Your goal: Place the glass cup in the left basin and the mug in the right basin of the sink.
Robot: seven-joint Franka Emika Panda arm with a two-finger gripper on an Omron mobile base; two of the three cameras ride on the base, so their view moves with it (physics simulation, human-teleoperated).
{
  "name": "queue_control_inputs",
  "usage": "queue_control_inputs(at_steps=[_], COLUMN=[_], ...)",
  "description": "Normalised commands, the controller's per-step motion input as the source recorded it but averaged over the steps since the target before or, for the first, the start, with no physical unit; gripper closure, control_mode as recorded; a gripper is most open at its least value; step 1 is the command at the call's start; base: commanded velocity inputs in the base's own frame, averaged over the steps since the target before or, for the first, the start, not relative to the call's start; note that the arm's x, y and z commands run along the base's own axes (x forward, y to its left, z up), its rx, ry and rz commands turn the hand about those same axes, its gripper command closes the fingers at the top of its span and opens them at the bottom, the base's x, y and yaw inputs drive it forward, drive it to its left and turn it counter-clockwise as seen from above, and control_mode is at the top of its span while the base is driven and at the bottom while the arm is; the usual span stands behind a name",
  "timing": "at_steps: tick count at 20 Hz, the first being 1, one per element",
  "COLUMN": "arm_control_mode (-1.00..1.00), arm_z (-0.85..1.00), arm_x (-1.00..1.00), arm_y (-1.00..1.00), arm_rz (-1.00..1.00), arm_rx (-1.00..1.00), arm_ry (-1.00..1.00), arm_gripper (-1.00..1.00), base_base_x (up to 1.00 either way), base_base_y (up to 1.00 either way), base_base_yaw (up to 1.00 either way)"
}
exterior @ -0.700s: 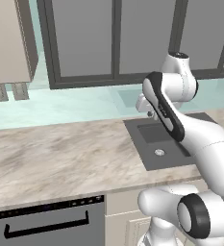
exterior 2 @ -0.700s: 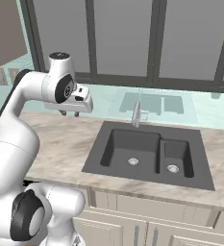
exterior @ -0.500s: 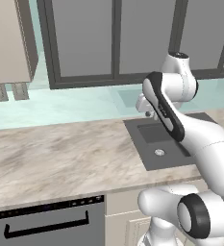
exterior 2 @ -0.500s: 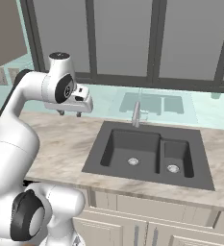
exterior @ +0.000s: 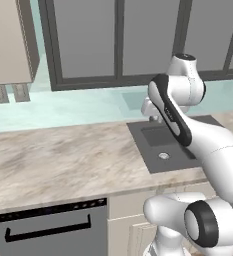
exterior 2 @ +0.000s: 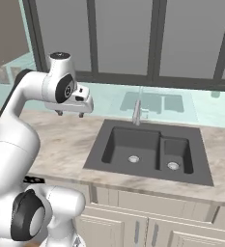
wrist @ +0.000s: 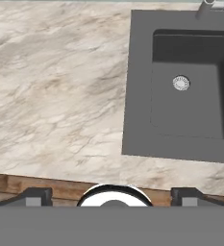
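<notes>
The dark double-basin sink [exterior 2: 150, 127] sits in the marble counter, with a slim silver faucet [exterior 2: 137, 112] behind it. Its wide left basin [exterior 2: 119, 144] and narrow right basin [exterior 2: 175, 144] each hold only a round silver drain. My gripper [exterior 2: 70, 114] hangs open and empty above the counter, left of the sink. In the hand view the gripper [wrist: 111, 196] has its fingertips [wrist: 35, 194] set wide apart, and the left basin [wrist: 190, 113] lies ahead to the right. The left base view has the gripper [exterior: 154, 119] up by the sink's [exterior: 138, 134] back-left corner. The glass cup and the mug are out of view.
A long stretch of marble counter [exterior: 63, 155] runs left of the sink. A dishwasher [exterior: 48, 227] with a dark handle sits under it. Grey-framed windows [exterior 2: 123, 38] and a pale green backsplash [exterior 2: 205, 108] stand behind. A wall cabinet [exterior: 8, 45] hangs at the far left.
</notes>
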Motion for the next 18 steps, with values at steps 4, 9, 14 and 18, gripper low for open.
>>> queue_control_inputs(at_steps=[4, 9, 14, 18], arm_control_mode=[1.0, 1.0, 1.0, 1.0], arm_z=[0.0, 0.0, 0.0, 0.0], arm_x=[0.0, 0.0, 0.0, 0.0], arm_y=[0.0, 0.0, 0.0, 0.0], arm_rz=[0.0, 0.0, 0.0, 0.0], arm_rx=[0.0, 0.0, 0.0, 0.0], arm_ry=[0.0, 0.0, 0.0, 0.0], arm_gripper=[-1.0, -1.0, -1.0, -1.0], base_base_x=[-0.44, -0.33, -0.06, 0.0], base_base_y=[-0.24, -0.22, -0.28, -0.45], base_base_yaw=[-0.03, -0.04, -0.03, 0.0])
